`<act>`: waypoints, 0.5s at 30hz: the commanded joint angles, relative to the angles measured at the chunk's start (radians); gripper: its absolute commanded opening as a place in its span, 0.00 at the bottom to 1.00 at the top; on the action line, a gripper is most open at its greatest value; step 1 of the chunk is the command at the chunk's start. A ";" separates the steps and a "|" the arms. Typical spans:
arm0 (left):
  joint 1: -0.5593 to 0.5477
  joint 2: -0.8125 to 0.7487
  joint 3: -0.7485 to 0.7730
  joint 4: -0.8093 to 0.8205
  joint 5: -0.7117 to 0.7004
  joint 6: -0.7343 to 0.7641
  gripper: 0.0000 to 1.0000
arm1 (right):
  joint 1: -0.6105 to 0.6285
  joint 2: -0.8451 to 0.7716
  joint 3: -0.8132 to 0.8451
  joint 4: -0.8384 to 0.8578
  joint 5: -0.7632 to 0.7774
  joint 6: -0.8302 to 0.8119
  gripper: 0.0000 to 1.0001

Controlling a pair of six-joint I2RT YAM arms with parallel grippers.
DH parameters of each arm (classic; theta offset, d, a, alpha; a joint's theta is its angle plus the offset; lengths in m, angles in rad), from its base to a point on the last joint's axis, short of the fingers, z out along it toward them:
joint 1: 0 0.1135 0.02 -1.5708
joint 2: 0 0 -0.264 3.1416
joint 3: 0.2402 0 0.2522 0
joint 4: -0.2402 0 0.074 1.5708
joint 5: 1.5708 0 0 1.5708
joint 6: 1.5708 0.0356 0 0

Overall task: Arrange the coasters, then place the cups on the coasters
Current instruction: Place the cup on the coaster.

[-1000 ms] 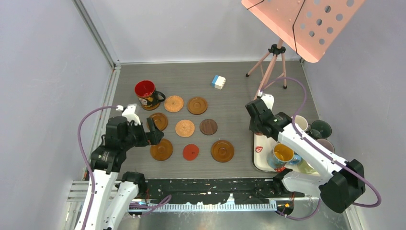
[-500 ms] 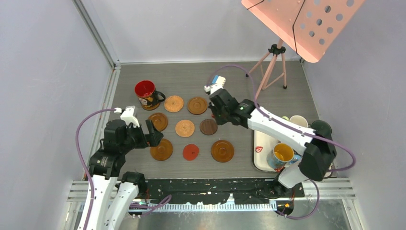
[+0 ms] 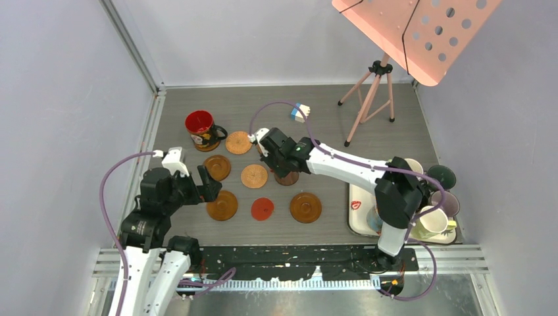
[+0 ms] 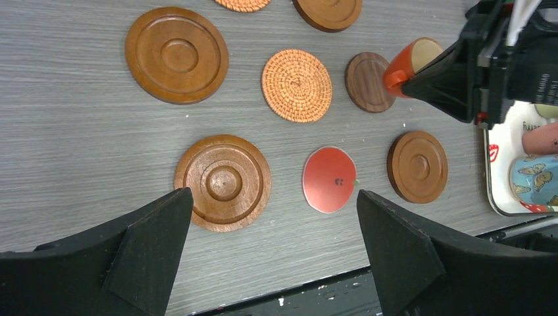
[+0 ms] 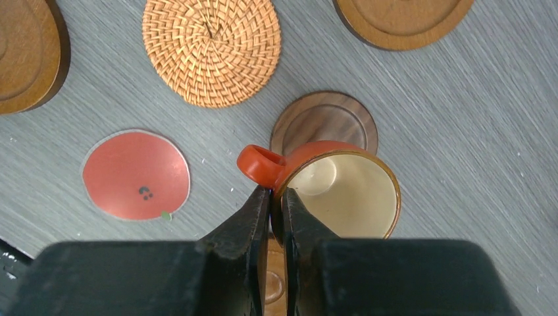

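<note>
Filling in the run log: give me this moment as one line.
stage: cup placement | right gripper: shut on small orange cup rim, over dark brown coaster | left gripper: open, empty

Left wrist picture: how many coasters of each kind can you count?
Brown wooden coasters: 4
Woven coasters: 2
Dark brown coaster: 1
Red coaster: 1
Total: 8

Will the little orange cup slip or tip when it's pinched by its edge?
The orange cup might tilt, since the right fingers pinch just one wall beside its handle. Its smooth glaze looks slippery. Being small, it is probably light, which should help the grip.
</note>
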State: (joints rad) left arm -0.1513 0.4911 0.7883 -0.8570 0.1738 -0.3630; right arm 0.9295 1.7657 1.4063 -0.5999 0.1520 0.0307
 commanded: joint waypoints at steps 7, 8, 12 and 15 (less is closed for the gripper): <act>-0.004 -0.020 0.003 0.022 -0.040 -0.004 1.00 | -0.005 0.095 0.102 0.021 -0.012 -0.064 0.06; -0.003 -0.020 0.003 0.022 -0.040 -0.004 1.00 | -0.006 0.098 0.103 0.021 -0.011 -0.066 0.06; -0.004 -0.019 0.003 0.022 -0.038 -0.004 1.00 | -0.013 0.120 0.100 0.024 0.000 -0.069 0.06; -0.003 -0.019 0.003 0.022 -0.037 -0.004 1.00 | -0.013 0.125 0.095 0.031 0.017 -0.071 0.06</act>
State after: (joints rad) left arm -0.1513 0.4778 0.7883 -0.8570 0.1452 -0.3630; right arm 0.9207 1.8885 1.4551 -0.5991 0.1402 -0.0223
